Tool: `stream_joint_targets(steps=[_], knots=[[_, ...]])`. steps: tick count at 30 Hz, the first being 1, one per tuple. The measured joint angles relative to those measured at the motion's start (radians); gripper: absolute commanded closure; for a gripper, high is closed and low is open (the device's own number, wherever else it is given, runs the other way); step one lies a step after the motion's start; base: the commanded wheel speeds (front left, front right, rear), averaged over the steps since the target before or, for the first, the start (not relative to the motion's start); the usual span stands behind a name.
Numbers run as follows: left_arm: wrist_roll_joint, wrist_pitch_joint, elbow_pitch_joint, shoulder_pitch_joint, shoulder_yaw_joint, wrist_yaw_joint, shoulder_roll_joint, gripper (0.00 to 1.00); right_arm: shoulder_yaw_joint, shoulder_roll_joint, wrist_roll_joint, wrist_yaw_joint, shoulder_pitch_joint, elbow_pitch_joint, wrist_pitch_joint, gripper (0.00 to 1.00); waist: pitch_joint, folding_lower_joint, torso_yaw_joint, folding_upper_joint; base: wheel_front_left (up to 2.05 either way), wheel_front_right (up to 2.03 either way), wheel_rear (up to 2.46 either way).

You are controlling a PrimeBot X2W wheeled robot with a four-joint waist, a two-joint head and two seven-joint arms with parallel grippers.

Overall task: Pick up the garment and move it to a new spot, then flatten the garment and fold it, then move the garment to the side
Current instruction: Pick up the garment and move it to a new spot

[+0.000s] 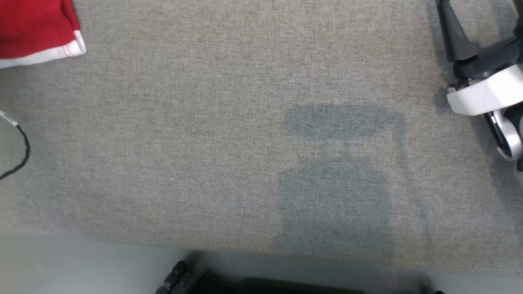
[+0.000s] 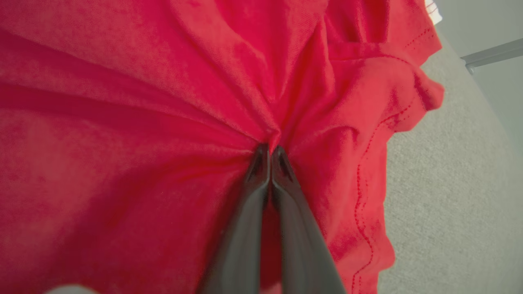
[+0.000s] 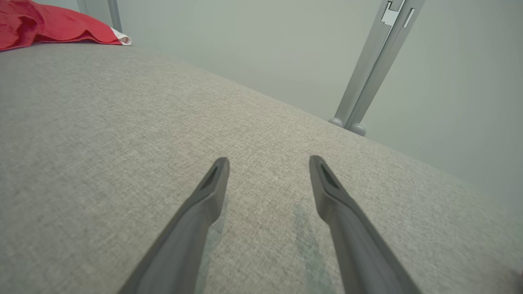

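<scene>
While the left hand (image 2: pixel 269 149) is pinching a gathered fold of the red garment (image 2: pixel 143 122), its fingers clenched tight on the cloth, the right hand (image 3: pixel 268 160) is hovering with fingers spread wide above the grey bench (image 1: pixel 204 143). The garment is lying at the bench's far left, well apart from the right hand.

A grey woven fabric covers the tabletop (image 1: pixel 163 143), evenly lit, with a soft blocky shadow (image 1: pixel 335 183) falling toward its near edge. Beyond that edge lies a pale grey-green floor (image 1: pixel 81 261). Past the far edge in the right wrist view stands a slanted grey metal upright (image 3: pixel 376 65) on rounded feet.
</scene>
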State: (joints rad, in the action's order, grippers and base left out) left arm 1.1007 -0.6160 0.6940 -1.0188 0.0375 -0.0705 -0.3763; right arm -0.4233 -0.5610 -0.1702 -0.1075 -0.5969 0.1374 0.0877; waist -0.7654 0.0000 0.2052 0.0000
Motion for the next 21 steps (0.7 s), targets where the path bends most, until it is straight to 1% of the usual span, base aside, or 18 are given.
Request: stream_joint_targets(steps=[10,18,21], knots=[[0.000,-0.028,-0.002,0.087,0.034,-0.027,0.010,1.00,-0.035,0.066,-0.026,0.000,0.062,-0.093,0.065,0.00,0.124,0.0000,-0.001,0.0000,0.00,0.00,0.00],[0.026,-0.080,-0.066,0.120,0.049,-0.037,0.018,1.00,-0.054,0.095,-0.060,0.000,0.097,-0.141,0.089,0.00,0.219,0.0000,-0.012,0.0000,0.00,0.00,0.00],[0.039,-0.100,-0.098,0.135,0.061,-0.041,0.032,1.00,-0.065,0.112,-0.067,0.002,0.100,-0.153,0.098,0.00,0.248,0.0000,-0.018,0.0000,0.00,0.00,0.00]])
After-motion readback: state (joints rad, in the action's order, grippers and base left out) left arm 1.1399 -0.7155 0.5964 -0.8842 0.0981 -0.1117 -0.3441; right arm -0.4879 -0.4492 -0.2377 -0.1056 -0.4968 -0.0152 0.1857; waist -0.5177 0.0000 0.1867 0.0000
